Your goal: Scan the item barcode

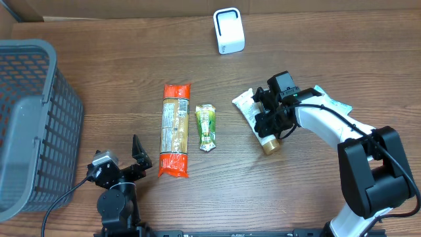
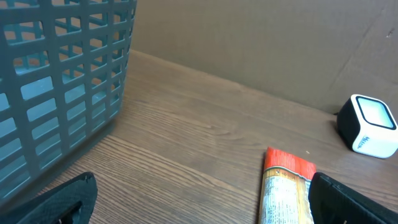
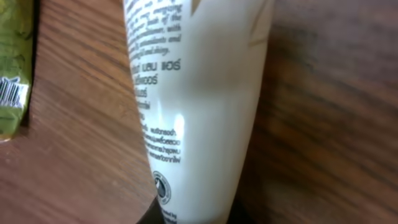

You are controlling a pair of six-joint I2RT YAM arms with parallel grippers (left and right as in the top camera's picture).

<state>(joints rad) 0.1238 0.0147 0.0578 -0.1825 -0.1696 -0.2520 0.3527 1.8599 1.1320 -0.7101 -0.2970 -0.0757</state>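
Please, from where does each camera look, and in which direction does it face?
Overhead: above the table, looking straight down; both arms show, left gripper open, right gripper shut on the white tube.
Left wrist: low over the table, facing along it toward the grey basket, orange-ended packet and white scanner; its dark fingertips fill the bottom corners.
Right wrist: close above the tube, facing down; its own gripper hardly shows.
Shared: overhead and right wrist both show the green sachet and the tube.

Sachet (image 1: 206, 127) between packet (image 1: 175, 130) and tube (image 1: 248, 108)
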